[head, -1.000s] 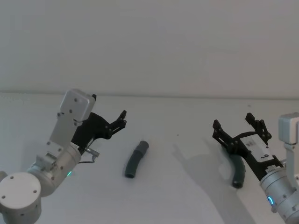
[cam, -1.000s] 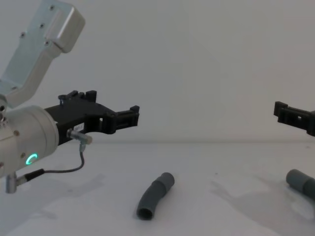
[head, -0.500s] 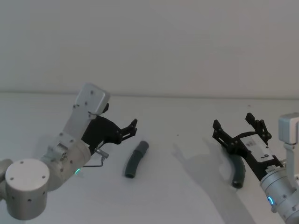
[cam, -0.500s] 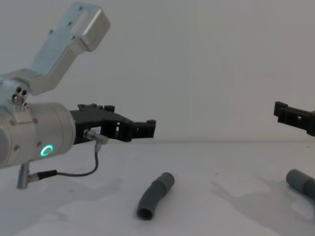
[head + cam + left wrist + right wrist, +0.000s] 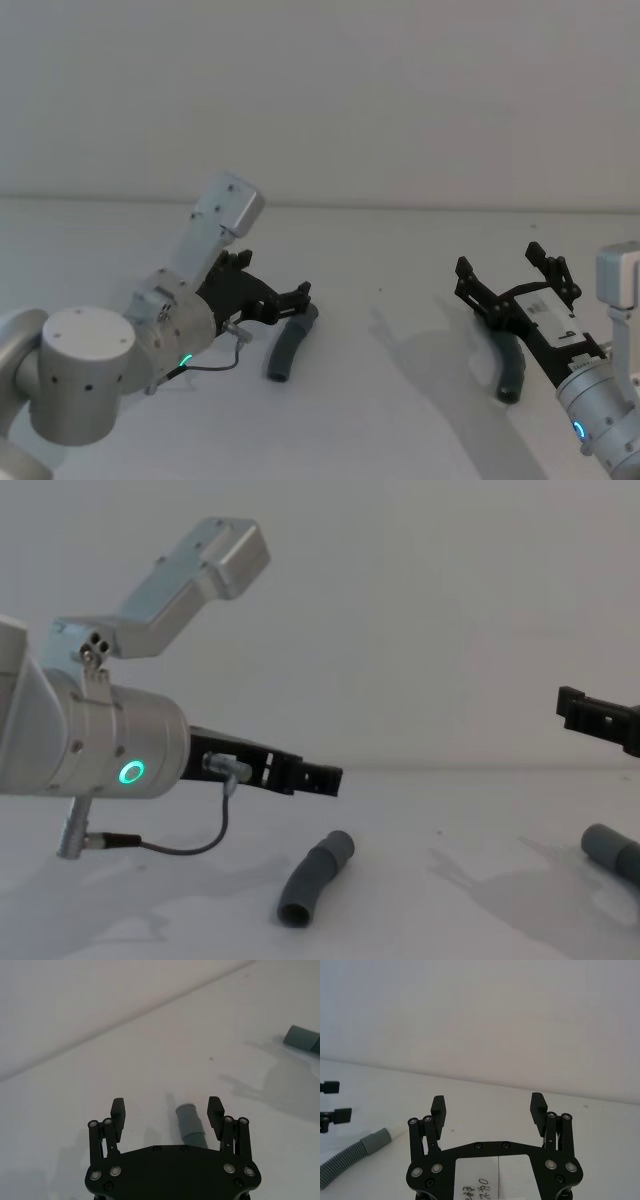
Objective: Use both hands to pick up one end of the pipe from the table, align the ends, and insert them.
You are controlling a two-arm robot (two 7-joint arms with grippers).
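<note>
Left tool [image 5: 298, 298] is now reaching further forward than half a second ago, fingers spread, nearing the collar of the short bent pipe piece [image 5: 288, 345]. Pipe pieces: two. The short one is lying on the counter [image 5: 380, 420], long axis pointing away from the robot, collar farthest. The ribbed pipe piece [image 5: 513, 370] is lying partly hidden beneath the right tool [image 5: 500, 262], whose fingers are also standing apart.

Black left hand [image 5: 166, 1106] and right hand [image 5: 489, 1105], dark grey pipe [image 5: 290, 343], off-white table [image 5: 400, 410].
</note>
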